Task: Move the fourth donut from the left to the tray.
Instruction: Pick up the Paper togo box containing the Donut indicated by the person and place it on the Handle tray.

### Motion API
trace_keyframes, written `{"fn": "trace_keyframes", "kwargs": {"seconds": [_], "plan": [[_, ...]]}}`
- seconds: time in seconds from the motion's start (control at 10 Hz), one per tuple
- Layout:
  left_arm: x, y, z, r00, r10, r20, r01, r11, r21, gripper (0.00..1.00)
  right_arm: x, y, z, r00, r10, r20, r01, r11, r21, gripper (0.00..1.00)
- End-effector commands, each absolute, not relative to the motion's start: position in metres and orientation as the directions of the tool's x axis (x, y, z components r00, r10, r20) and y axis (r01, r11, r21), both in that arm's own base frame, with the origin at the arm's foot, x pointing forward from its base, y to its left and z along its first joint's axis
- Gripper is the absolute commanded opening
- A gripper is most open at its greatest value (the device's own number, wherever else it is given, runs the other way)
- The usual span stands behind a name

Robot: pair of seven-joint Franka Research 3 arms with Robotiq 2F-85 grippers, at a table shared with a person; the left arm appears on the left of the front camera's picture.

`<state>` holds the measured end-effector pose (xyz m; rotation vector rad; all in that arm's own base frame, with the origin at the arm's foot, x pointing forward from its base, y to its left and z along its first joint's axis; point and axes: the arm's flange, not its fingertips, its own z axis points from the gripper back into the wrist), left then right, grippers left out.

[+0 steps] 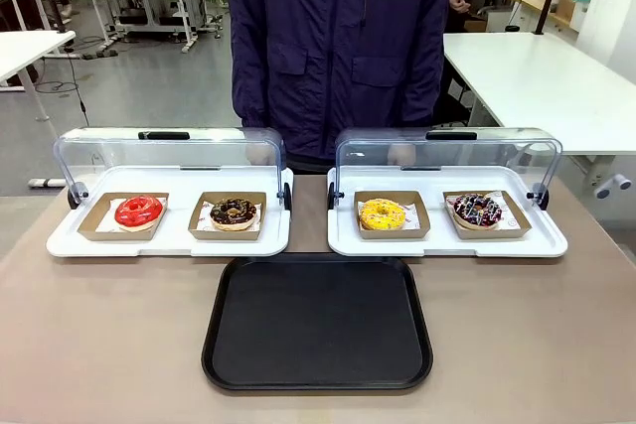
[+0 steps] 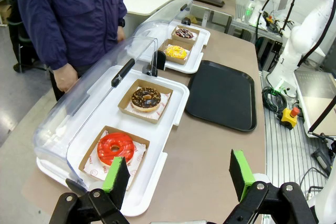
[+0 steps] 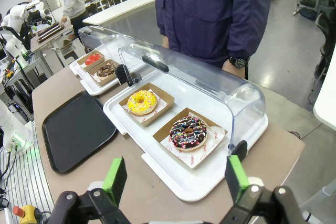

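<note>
With jaws wide apart, lower the right gripper (image 3: 176, 178) onto the sprinkled chocolate-glazed ring donut (image 3: 188, 132), seated in a brown cardboard holder (image 3: 216, 136) on the right-hand white display tray (image 3: 157, 172), pinching the holder, not the glaze.

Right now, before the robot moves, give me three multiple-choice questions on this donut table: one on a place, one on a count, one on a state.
1. Where in the right display tray is the sprinkled chocolate donut? A. left end. B. right end. C. middle.
2. How many donuts are out? A. three. B. four. C. five.
3. The black tray is: A. bare. B. holding one donut. C. holding two.
Answers: 1 B, it lies rightmost, with the yellow donut to its left. 2 B, those two plus the red donut and the crumb donut. 3 A, nothing lies on it.
</note>
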<state>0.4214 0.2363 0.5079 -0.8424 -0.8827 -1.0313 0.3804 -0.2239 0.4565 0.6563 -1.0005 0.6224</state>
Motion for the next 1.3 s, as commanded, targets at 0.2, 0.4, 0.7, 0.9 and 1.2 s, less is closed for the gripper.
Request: {"fn": "trace_keyframes", "kwargs": {"seconds": [0.2, 0.4, 0.7, 0.9, 1.2], "plan": [[0.4178, 0.2337, 0.5096, 0.263, -0.356, 0.897, 0.942, 0.295, -0.159, 1.0, 0.3843, -0.2249, 0.4566, 0.371, 0.162, 0.915, -0.742, 0.644, 0.186, 1.0], [0.4178, 0.2337, 0.5096, 0.263, -0.356, 0.897, 0.942, 0.295, -0.159, 1.0, 0.3843, -0.2249, 0.4566, 0.371, 0.162, 0.915, -0.742, 0.644, 0.186, 1.0], [0.4178, 0.2337, 0.5096, 0.263, -0.356, 0.897, 0.942, 0.295, -0.159, 1.0, 0.3843, -0.2249, 0.4566, 0.371, 0.162, 0.915, -0.742, 0.644, 0.186, 1.0], [0.4178, 0.2337, 0.5096, 0.263, -0.356, 0.897, 0.942, 0.295, -0.159, 1.0, 0.3843, -0.2249, 0.4566, 0.371, 0.162, 0.915, -0.742, 0.644, 0.186, 1.0], [0.4178, 0.2337, 0.5096, 0.263, -0.356, 0.897, 0.942, 0.295, -0.159, 1.0, 0.3843, -0.2249, 0.4566, 0.371, 0.162, 0.915, -0.742, 0.644, 0.186, 1.0]]}}
